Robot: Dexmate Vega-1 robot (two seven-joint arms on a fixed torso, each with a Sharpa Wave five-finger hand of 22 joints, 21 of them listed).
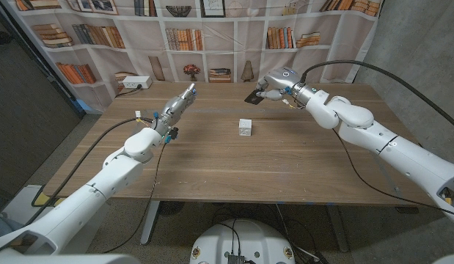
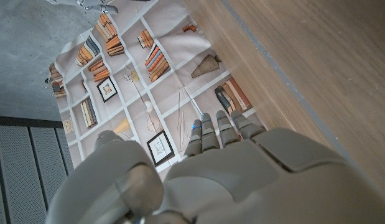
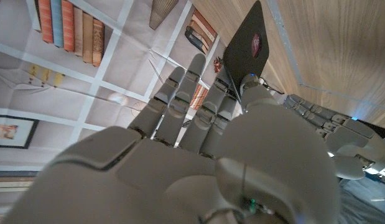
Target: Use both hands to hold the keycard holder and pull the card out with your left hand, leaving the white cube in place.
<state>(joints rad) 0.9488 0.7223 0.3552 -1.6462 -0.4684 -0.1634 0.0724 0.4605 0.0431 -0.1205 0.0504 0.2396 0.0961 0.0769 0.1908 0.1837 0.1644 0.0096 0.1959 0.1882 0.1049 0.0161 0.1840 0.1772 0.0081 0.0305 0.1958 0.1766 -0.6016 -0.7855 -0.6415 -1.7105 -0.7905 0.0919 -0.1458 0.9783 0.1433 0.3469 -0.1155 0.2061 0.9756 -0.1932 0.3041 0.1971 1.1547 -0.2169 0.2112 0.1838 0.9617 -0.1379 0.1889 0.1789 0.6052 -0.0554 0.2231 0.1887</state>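
The dark keycard holder [image 1: 254,95] hangs well above the far middle of the table, pinched in the fingers of my right hand [image 1: 274,82]. From the right wrist the holder [image 3: 250,45] is a black flat sleeve with a small red mark, sticking out past the fingertips [image 3: 226,78]. Whether a card is inside it I cannot tell. The white cube [image 1: 245,127] stands on the wood in the middle of the table, nearer than the holder and apart from both hands. My left hand [image 1: 180,103] hovers at the left, fingers [image 2: 217,130] straight out, holding nothing.
A white power strip [image 1: 135,83] lies at the table's far left corner. A bookshelf-print backdrop [image 1: 212,37] hangs right behind the far table edge. Cables trail along both arms. Bare wood [image 1: 234,165] spreads in front of the cube.
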